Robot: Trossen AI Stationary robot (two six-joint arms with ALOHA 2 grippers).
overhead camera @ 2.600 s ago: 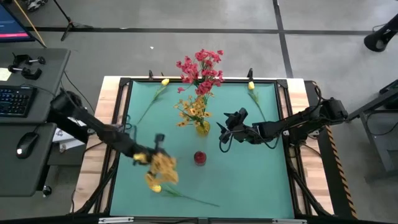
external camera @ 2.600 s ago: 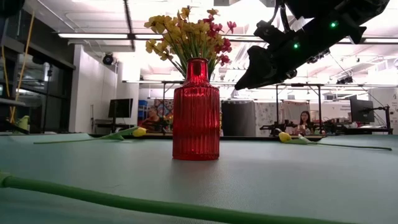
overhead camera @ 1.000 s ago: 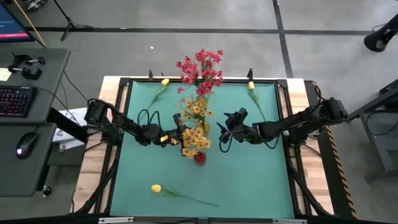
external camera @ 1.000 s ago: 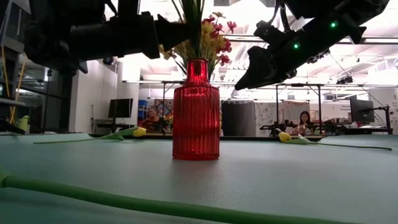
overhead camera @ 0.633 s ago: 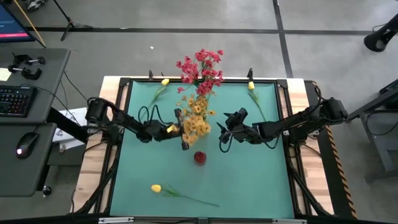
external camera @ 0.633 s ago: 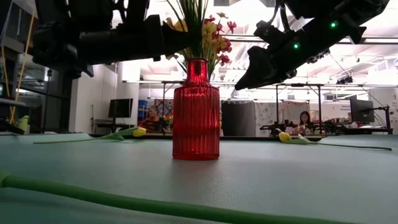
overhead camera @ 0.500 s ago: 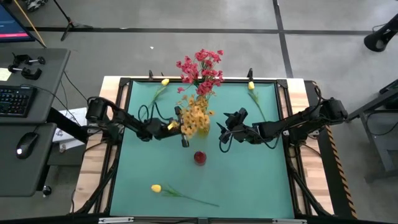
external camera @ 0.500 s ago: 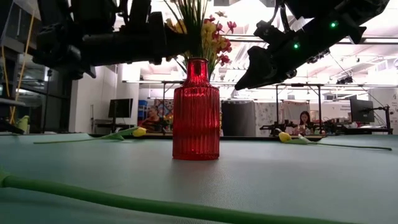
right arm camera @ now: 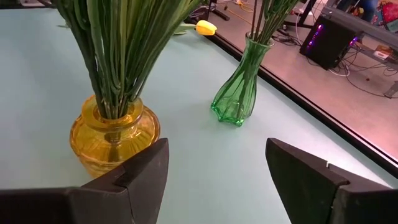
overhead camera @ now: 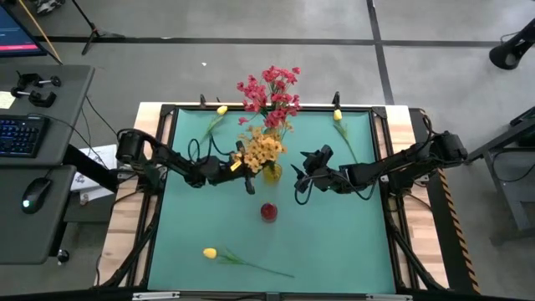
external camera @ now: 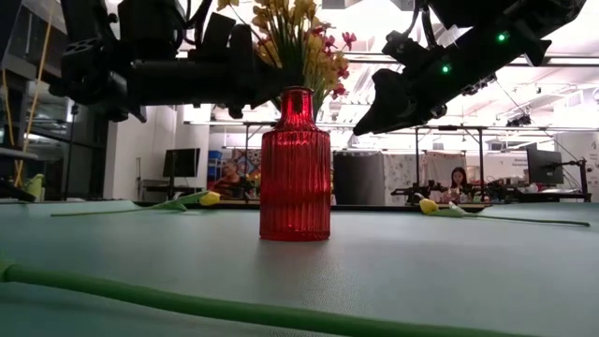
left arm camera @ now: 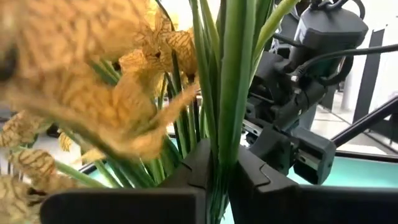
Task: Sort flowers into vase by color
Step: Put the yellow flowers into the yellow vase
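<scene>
Green mat (overhead camera: 334, 242): left gripper (overhead camera: 236, 164) clamps orange-yellow bunch (overhead camera: 262, 149) above yellow vase (right arm camera: 114, 142), colour match; right gripper (overhead camera: 303, 179) waits, fingers apart.

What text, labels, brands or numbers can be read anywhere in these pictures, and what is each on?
None can be read.
Red vase, yellow vase, green vase: no label shows.
Left gripper, shut on a bunch of orange-yellow flowers: no marking shows.
Right gripper, open near the yellow vase: no marking shows.
Keyboard beside the table: keys too small to read.
Monitors in the room behind: too small to read.
</scene>
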